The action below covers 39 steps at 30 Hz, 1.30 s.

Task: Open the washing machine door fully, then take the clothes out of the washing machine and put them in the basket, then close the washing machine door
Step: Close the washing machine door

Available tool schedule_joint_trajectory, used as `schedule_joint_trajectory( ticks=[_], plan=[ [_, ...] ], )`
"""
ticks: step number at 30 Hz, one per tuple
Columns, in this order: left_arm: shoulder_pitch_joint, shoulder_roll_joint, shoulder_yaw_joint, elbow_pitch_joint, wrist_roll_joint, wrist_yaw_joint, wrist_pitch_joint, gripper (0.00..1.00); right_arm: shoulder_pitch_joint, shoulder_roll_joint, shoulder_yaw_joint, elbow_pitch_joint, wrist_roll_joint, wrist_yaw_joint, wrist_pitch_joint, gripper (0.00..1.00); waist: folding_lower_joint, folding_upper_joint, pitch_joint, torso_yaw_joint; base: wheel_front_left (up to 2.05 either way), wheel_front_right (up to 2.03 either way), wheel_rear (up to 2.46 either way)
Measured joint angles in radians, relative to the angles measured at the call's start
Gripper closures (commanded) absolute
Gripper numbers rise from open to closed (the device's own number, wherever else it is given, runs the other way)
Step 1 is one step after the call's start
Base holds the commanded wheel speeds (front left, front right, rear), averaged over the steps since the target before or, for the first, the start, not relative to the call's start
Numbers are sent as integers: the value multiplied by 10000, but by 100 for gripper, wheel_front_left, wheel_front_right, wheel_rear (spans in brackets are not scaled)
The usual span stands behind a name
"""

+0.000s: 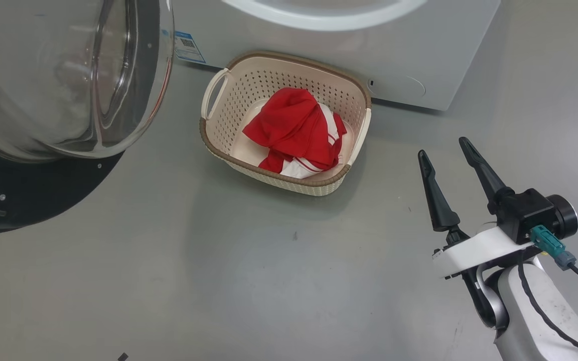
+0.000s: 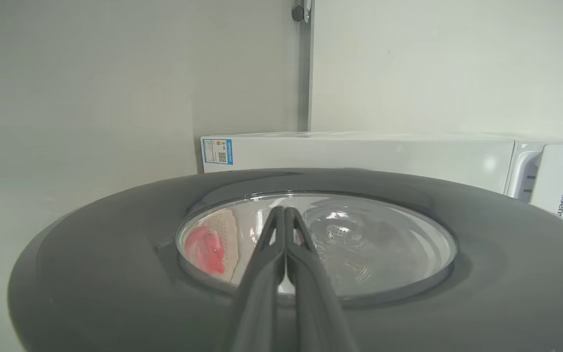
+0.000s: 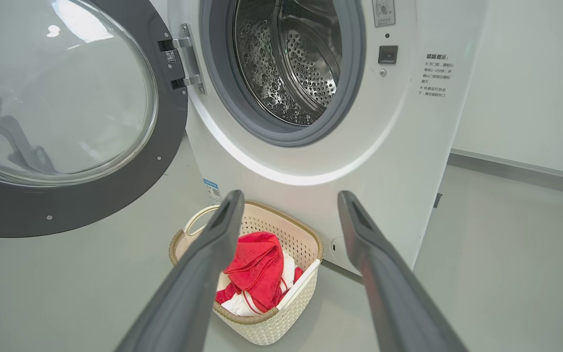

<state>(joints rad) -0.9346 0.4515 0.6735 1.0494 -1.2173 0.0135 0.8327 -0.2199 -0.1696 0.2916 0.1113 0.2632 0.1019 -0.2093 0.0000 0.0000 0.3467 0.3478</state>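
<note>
Left gripper [image 2: 284, 211] is seen with its two fingers pressed together and nothing between them, pointed at the outer face of the washing machine door [image 2: 91, 274]. Whether the tips touch the glass cannot be told. Out in front of the washing machine [image 3: 384, 146], toward its right side, the right gripper [image 1: 443, 147] is held empty with its fingers spread wide. The door is swung wide on the hinge [image 3: 186, 58] at the machine's left. The clothes [image 1: 294, 128] are lying in the basket [image 1: 234, 85], which is set on the floor just in front of the machine, below its opening. No red fabric is seen in the drum [image 3: 301, 68], so only the closing is judged to be left.

Several faults may be expected. If the door is pushed on its smooth glass or glossy rim by closed fingertips, a sideways slip is likely and the door may be left ajar. If too little force is applied at the end, the latch may not be caught. The basket is placed close under the door's path; whether it is cleared by the rim cannot be settled, so a knock is risked. The right gripper may be struck if it is left within the sweep.
</note>
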Motion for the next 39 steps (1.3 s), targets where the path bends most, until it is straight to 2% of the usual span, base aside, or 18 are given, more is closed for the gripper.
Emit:
schedule_joint_trajectory(
  ticks=[7,14,24,39],
  plan=[
    [155,-368,-282,29,-117,-466,968,100,49,132,63,173,75,0,-69,0,0,0,-370,149,0,0,0],
    [592,-403,-255,-17,-316,-894,1649,100,213,222,127,313,102,6,-132,0,0,0,-733,227,0,0,0],
    [948,-876,-349,-410,-658,-1170,2721,100,448,341,142,380,242,6,-163,0,0,0,-1076,331,0,0,0],
    [1431,-1755,-750,-1388,-869,-1331,3858,100,448,382,148,382,255,-2,-176,0,0,0,-1143,363,0,0,0]
  ],
)
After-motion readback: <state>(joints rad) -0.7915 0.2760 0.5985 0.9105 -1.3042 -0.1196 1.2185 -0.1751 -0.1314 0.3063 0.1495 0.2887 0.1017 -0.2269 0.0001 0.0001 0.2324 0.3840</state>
